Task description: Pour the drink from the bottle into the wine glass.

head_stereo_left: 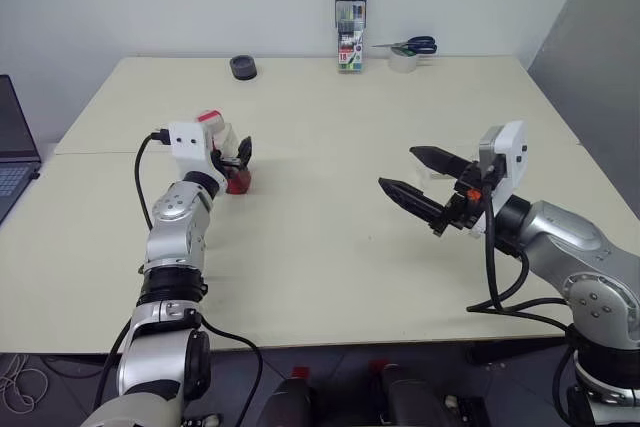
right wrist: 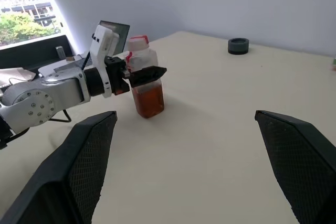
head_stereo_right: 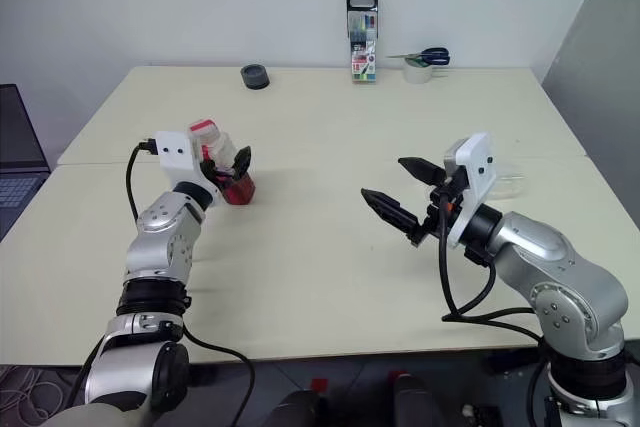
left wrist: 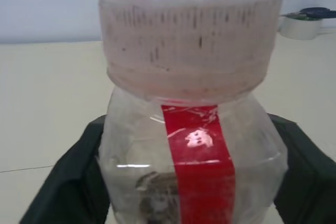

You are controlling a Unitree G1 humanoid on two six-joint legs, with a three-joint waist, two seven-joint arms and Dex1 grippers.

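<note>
The table (head_stereo_left: 320, 277) is pale and wide, and everything here is placed by it. Over the table's right half the right gripper (head_stereo_left: 397, 167) hangs with its two fingers spread wide, holding nothing. On the table's left half, about midway back from its near edge, the left gripper (right wrist: 147, 66) has a finger at each flat side of the bottle (left wrist: 194, 145), just above the liquid line, and is still closing, not yet clamped on it. The bottle stands upright on the table, long axis vertical, mouth pointing straight up. The drink (right wrist: 148, 98) fills roughly its lower half, so it is probably light and bottom-heavy. The thin clear plastic should give under a hard squeeze and may be slick, so a grip across the flat sides at mid-height, like the one now closing, seems sound: low enough to steady the weight, clear of the neck for tipping. The cap (left wrist: 189, 30) sits on the mouth and, judging by that, has to come off before any pouring
</note>
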